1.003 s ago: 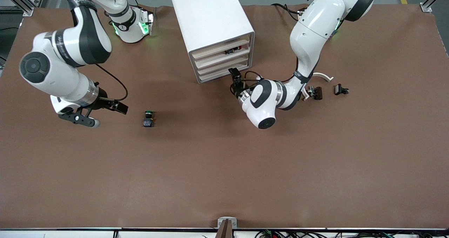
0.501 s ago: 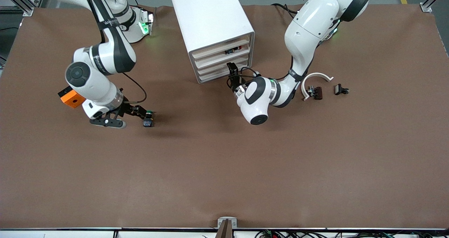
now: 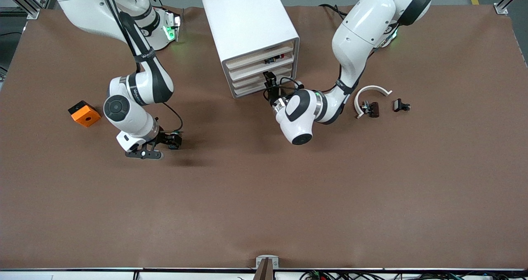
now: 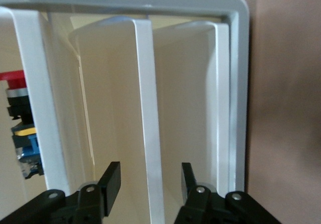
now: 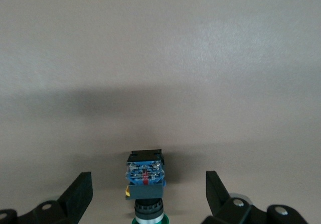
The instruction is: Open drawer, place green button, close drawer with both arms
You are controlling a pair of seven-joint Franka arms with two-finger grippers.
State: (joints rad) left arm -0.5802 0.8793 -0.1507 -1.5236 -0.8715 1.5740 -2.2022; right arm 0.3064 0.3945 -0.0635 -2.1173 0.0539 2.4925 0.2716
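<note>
The button (image 5: 145, 186) lies on the worktop (image 3: 288, 197) between the spread fingers of the right tool (image 5: 149, 194), ungripped. The left tool (image 4: 150, 186) is open at the cabinet (image 3: 247, 32), its fingers straddling a drawer (image 4: 149, 118) front's edge.

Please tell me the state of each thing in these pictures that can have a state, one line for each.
cabinet: upright; drawers pushed in.
drawer: shut, its front between the left pincer's open fingers.
left pincer: open, at the cabinet front.
right pincer: open, fingers either side of the button.
button: lying on the table, not gripped.
orange cube: resting on the table, untouched.
</note>
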